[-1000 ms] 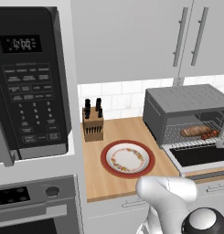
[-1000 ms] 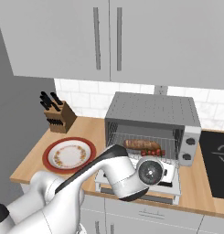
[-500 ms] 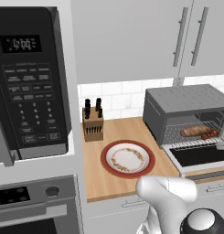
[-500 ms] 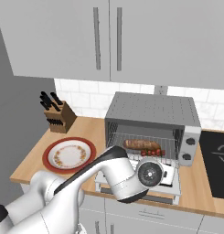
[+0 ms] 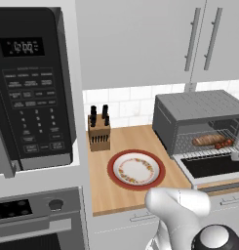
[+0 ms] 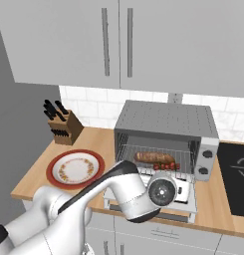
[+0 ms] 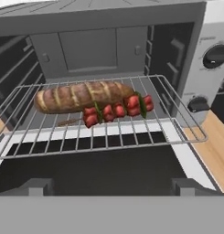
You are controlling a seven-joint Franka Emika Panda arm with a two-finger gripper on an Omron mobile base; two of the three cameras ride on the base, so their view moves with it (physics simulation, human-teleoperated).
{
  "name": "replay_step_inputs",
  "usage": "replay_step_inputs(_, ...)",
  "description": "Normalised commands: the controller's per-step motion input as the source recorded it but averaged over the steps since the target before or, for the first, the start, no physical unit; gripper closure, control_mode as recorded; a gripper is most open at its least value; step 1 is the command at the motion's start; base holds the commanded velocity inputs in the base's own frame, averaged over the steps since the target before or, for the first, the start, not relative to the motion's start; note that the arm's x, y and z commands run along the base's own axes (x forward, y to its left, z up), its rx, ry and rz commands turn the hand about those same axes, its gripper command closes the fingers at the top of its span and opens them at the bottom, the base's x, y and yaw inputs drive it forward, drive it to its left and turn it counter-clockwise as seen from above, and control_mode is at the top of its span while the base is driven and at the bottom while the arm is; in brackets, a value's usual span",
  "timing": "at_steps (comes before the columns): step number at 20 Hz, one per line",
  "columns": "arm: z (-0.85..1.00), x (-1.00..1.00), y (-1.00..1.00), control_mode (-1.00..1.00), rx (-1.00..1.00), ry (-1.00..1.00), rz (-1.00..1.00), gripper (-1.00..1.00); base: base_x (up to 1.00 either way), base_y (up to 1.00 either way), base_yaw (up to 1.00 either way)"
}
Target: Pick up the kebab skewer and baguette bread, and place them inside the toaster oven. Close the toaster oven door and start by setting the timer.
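Note:
The grey toaster oven [image 5: 199, 105] [image 6: 166, 119] [image 7: 109, 23] stands with its door dropped flat. On its wire rack [image 7: 131, 137] lies the golden-brown baguette bread [image 7: 81, 97] [image 6: 153, 158] [image 5: 209, 140]. The kebab skewer [image 7: 118, 109] [image 6: 168, 166] [image 5: 228, 144] rests against the loaf's front right side. The toaster oven door [image 7: 109, 169] [image 5: 209, 166] [image 6: 193, 201] lies level in front of the rack. My gripper [image 7: 113, 187] hovers just above the door, facing the rack, open and empty, a short way back from the food.
Two dark knobs [image 7: 218, 55] [image 7: 198, 104] sit on the oven's right panel. An empty red-rimmed plate [image 5: 136, 170] [image 6: 76, 168] and a knife block [image 5: 99, 132] [image 6: 63, 129] stand on the wooden counter to the left. A black microwave [image 5: 33, 88] hangs far left, and a cooktop [image 6: 235, 177] lies right.

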Motion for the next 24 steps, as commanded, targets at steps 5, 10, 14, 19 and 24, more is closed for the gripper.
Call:
replay_step_inputs(5,-0.05,0.4,0.0,-1.0,-0.05,0.0,0.0,-1.0,0.0,0.0,0.0)
replay_step_inputs(10,-0.08,0.28,0.06,-1.0,-0.02,0.0,0.04,-1.0,0.0,0.0,0.0)
replay_step_inputs(14,-0.08,0.01,0.2,-1.0,-0.01,0.0,0.1,-1.0,0.0,0.0,0.0)
replay_step_inputs(19,-0.29,0.0,0.0,-1.0,0.0,0.0,0.05,-1.0,0.0,0.0,0.0)
replay_step_inputs(24,-0.04,0.09,0.0,-1.0,0.0,-0.01,0.0,-1.0,0.0,0.0,0.0)
